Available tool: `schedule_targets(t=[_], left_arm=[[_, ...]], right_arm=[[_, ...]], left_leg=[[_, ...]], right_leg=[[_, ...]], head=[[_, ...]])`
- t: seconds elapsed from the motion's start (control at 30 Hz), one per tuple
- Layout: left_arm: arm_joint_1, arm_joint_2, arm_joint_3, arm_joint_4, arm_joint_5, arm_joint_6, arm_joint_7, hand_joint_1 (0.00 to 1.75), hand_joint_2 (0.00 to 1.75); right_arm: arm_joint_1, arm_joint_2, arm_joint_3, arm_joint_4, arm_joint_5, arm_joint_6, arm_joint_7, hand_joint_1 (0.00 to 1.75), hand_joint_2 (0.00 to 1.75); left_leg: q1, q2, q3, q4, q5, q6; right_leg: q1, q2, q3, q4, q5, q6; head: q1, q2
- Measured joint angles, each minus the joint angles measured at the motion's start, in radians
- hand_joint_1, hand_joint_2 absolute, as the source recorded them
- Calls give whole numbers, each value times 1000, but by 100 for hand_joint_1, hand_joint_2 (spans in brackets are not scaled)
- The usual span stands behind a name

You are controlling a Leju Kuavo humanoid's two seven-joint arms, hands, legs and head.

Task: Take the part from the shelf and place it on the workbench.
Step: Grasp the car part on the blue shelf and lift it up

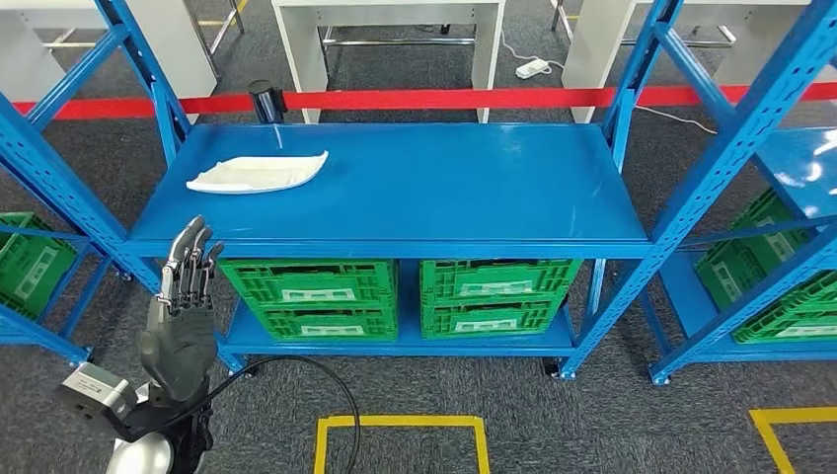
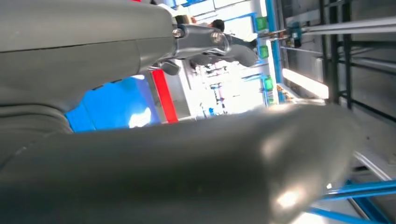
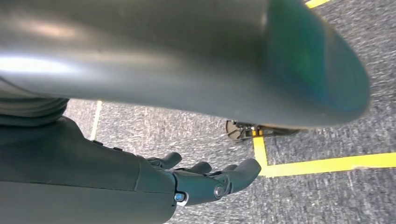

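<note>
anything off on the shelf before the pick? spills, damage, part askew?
Nothing stands out. The white part lies flat on the blue shelf, near its left end; no spills or damage. Left hand is raised short of it, holding nothing.

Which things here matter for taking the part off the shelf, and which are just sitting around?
For the job:
- white part, lying on the blue shelf, toward its left end
- left hand, raised in front of the shelf, holding nothing
- right hand, hanging over the floor, holding nothing

Just lying about:
- green crates on the lower level
- red barrier tape behind
</note>
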Motion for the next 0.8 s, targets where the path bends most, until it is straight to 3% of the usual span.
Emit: schedule_targets(t=[0.07, 0.13, 0.23, 0.27, 0.3, 0.33, 0.4, 0.47, 0.53, 0.63, 0.67, 0.73, 0.77, 0.8], left_arm=[[-1, 0, 0, 0, -1, -1, 1, 0, 0], [-5, 0, 1, 0, -1, -2, 2, 0, 0], [-10, 0, 1, 3, -2, -2, 2, 0, 0], [-10, 0, 1, 5, -2, -2, 2, 0, 0], [-10, -1, 1, 7, -2, -2, 3, 0, 0], [-10, -1, 1, 8, -2, -2, 3, 0, 0], [-11, -3, 1, 9, -2, -2, 5, 0, 0], [-13, -4, 1, 10, -2, -2, 7, 0, 0], [-16, -5, 1, 10, -2, -2, 8, 0, 0], [-22, -5, 0, 12, -1, -3, 9, 0, 0], [-24, -5, 0, 14, -1, -3, 10, 0, 0], [-27, -5, 0, 21, 0, -5, 10, 0, 0], [-27, -5, 0, 25, 1, -6, 10, 0, 0], [-27, -5, 0, 27, 1, -6, 10, 0, 0]], right_arm=[[-1, 0, 0, 0, 0, 0, 3, 0, 0], [-2, 0, 0, 0, 0, 0, 4, 0, 0], [-3, 1, -1, 0, 0, 5, 5, 0, 0], [-1, 1, -1, 0, 0, 6, 5, 0, 0], [0, 1, -1, 0, 0, 6, 4, 0, 0], [1, 0, -1, 0, 0, 5, 4, 0, 0], [1, 0, -1, 0, 0, 4, 3, 0, 0], [-1, 0, -1, 0, 1, 4, 2, 0, 0], [-2, 0, -1, 0, 2, 5, 2, 0, 0], [-1, 1, -2, 0, 3, 4, 3, 0, 0], [-2, 2, -4, 0, 2, 3, 3, 0, 0], [-2, 2, -7, 0, 0, 1, 3, 0, 0], [-2, 2, -8, 0, 0, 1, 4, 0, 0], [-1, 2, -9, 0, 0, 1, 4, 0, 0]], left_leg=[[-2, -2, 2, -3, -3, 17], [-1, -1, 8, -8, -6, 32], [-2, 3, 15, -9, -14, 45], [-4, 2, 18, -9, -18, 47], [-5, 1, 22, -9, -22, 47], [-5, 0, 29, -8, -27, 46], [-6, -1, 43, -8, -37, 42], [-9, -2, 50, -7, -48, 32], [-10, -3, 53, -12, -54, 20], [-9, 0, 53, 11, -74, 2], [-8, 1, 32, 56, -96, -4], [-5, 1, -45, 195, -152, -12], [-4, 1, -82, 254, -166, -14], [-4, 1, -104, 280, -160, -15]], right_leg=[[-4, -1, 3, -1, -4, 12], [-6, -2, -15, 43, -27, 22], [-5, -2, -123, 226, -95, 25], [-5, -2, -156, 271, -101, 25], [-4, -2, -173, 282, -87, 24], [-4, -2, -169, 254, -54, 21], [-1, -2, -121, 127, 26, 12], [3, -2, -82, 35, 58, 4], [7, -2, -76, 18, 51, -3], [0, -2, -59, 7, 47, -20], [-2, -3, -51, 3, 45, -26], [-2, -4, -39, 3, 34, -32], [-2, -3, -33, 3, 28, -33], [-2, -3, -26, 3, 22, -33]], head=[[2, 0], [6, 0], [12, 0], [12, 0], [12, 0], [13, 0], [14, 0], [15, 0], [14, 0], [11, 0], [8, 0], [4, 0], [3, 0], [3, 0]])
